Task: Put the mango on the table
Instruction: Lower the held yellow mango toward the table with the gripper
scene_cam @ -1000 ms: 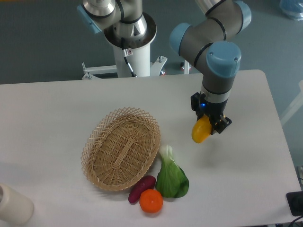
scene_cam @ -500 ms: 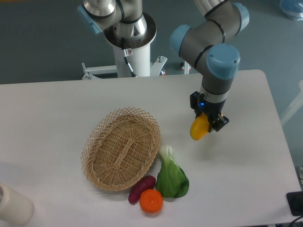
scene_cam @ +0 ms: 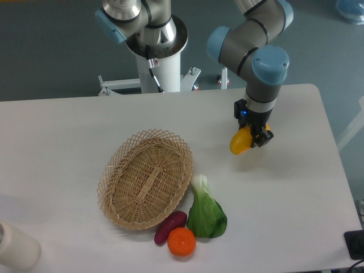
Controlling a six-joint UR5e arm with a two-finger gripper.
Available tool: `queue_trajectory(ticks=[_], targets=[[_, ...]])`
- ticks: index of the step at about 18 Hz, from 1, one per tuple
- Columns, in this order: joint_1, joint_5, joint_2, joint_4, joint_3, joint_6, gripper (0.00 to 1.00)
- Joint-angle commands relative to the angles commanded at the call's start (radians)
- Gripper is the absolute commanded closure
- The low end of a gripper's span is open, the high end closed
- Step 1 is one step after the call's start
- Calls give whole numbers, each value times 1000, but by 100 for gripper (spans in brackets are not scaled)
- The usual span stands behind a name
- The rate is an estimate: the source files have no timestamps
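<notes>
Item: mango (scene_cam: 240, 143). Yellow, elongated, orange tinge at the upper end near the jaws. Clenched at that upper end by the jaws (scene_cam: 254, 135); free end pointing toward about 8 o'clock and slightly downward. Long axis tilted, neither upright nor flat. Held above the surface (scene_cam: 296, 193), apparently clear of it; faint shadow just below and to the right, toward 4 o'clock. Exact gap not readable.

Location: right half of the surface, at roughly 2 o'clock from the basket (scene_cam: 146, 178) and well apart from its rim.

Key relation: bare white surface directly under the hanging end of the mango, so lower end likely to touch first on a straight descent. Likely to tip toward 8 o'clock on release and settle on its side; some roll possible, given the smooth rounded skin.

Neighbours: leafy green vegetable (scene_cam: 206, 211), purple vegetable (scene_cam: 170, 227) and round orange fruit (scene_cam: 181, 241) clustered at about 7 o'clock from the mango, beside the basket's lower edge, all well apart from the drop spot. White cylinder (scene_cam: 16, 247) at the far lower-left corner.

Status, as judged: carry phase near its end; lowering and release not yet done.
</notes>
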Motion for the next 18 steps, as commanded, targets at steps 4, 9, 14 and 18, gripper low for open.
queue_trajectory(ticks=[4,9,14,18], targets=[[3,6,20,17,-51,66,63],[23,8,22,124,-123,111,60],[31,12,29,127,-164,129,58],[29,21,32,127,-166,131,43]])
